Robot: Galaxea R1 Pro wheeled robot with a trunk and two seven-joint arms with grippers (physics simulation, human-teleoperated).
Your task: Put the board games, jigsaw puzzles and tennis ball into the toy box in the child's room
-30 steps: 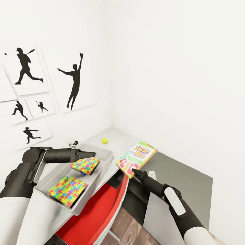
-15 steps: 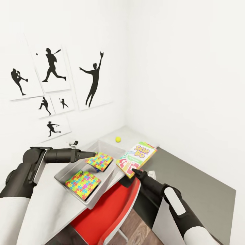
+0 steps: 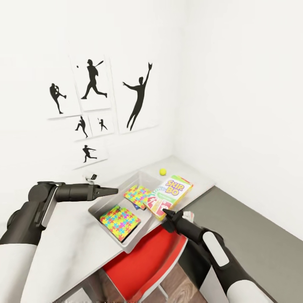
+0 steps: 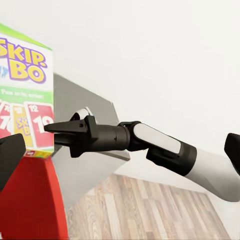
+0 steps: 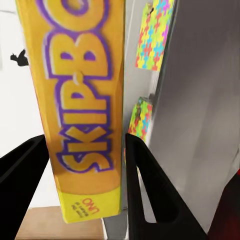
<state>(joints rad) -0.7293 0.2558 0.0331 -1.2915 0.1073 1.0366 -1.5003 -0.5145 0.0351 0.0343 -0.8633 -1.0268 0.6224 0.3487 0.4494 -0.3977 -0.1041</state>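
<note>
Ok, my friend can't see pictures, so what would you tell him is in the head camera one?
The right end effector holds a Skip-Bo game box up over the edge of a grey toy box with two colourful jigsaw puzzles inside. A tennis ball sits on the table behind, and a red chair is below.

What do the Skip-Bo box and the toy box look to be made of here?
Skip-Bo box: likely printed cardboard, with sharp edges and flat colour graphics, held in the right hand. Toy box: probably moulded plastic, plain pale grey with thin sloping walls and a matte finish.
</note>
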